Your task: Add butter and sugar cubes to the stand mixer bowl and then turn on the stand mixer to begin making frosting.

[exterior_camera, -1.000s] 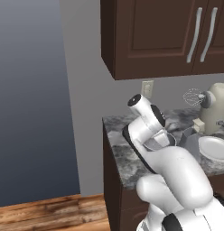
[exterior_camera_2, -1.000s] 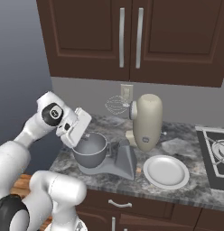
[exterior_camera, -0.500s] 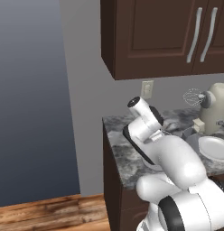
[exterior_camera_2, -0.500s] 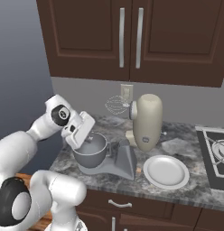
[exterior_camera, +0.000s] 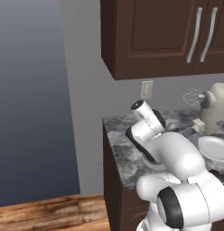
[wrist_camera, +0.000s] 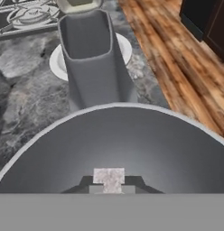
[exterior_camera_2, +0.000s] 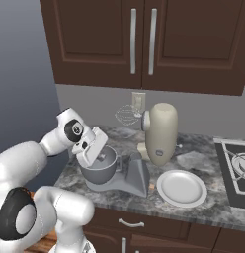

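We have the gripper (wrist_camera: pixel 109 186) clamped on a pale sugar cube (wrist_camera: pixel 109 177) right over the stand mixer bowl (exterior_camera_2: pixel 100 168), ready to drop it in.

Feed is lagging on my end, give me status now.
Gripper shut on sugar cube, over stand mixer bowl. Bowl on stand mixer base. White plate beside, nothing blocking.

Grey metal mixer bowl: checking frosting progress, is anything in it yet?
Cannot tell: the deep grey metal bowl shows bare wall; its bottom is hidden.
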